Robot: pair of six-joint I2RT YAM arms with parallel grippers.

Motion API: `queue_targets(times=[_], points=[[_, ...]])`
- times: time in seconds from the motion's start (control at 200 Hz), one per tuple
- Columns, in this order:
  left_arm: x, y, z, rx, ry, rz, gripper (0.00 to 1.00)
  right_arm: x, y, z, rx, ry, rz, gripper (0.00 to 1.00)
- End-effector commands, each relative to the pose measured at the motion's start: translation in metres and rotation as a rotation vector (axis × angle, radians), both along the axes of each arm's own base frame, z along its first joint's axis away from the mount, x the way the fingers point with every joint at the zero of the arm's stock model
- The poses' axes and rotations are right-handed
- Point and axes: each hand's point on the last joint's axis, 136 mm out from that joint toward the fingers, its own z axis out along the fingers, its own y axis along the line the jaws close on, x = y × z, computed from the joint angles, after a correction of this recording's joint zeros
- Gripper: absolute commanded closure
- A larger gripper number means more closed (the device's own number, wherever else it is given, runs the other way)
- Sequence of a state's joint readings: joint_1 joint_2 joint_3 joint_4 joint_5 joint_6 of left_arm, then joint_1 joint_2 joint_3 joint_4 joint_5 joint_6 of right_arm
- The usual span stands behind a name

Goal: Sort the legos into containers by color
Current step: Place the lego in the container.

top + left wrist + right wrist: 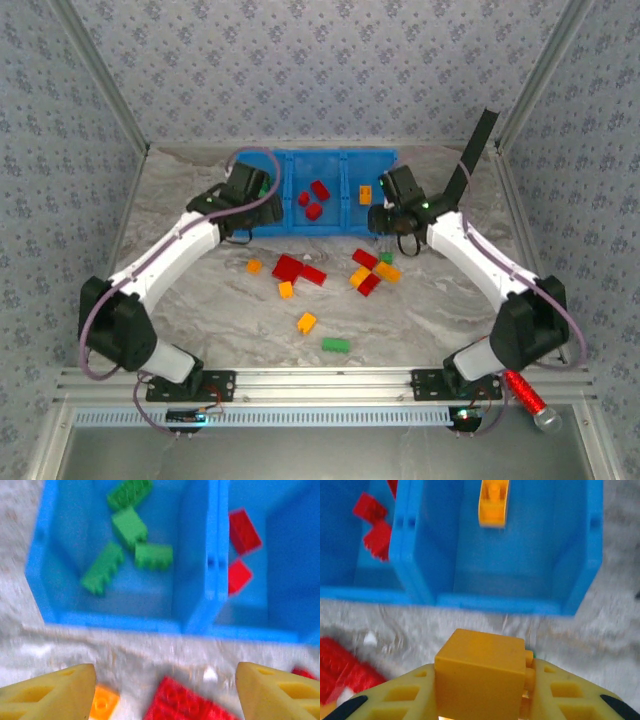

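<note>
The right gripper is clamped on a squat orange-yellow brick just short of the blue tray; the left gripper hangs with jaws apart and empty over the loose bricks before the tray's left end. The right-hand compartment lies straight ahead of the held brick, just beyond the near wall, so the right arm is plainly the nearer. That wall is the one edge to clear, I'd say; past it the floor is mostly bare, one orange brick lying lengthwise about midway to the far wall; green bricks sit in the left compartment, red bricks in the middle.
</note>
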State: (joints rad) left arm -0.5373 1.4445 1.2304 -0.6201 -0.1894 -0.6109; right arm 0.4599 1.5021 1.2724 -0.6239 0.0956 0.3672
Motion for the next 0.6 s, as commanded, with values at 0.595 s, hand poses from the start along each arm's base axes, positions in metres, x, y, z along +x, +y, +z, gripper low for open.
queue_targets(times=[0.595], points=[[-0.096,-0.011,-0.084,0.079,0.199,-0.079,0.25,0.138,0.016,-0.068,-0.059,-0.009,0.032,0.63]])
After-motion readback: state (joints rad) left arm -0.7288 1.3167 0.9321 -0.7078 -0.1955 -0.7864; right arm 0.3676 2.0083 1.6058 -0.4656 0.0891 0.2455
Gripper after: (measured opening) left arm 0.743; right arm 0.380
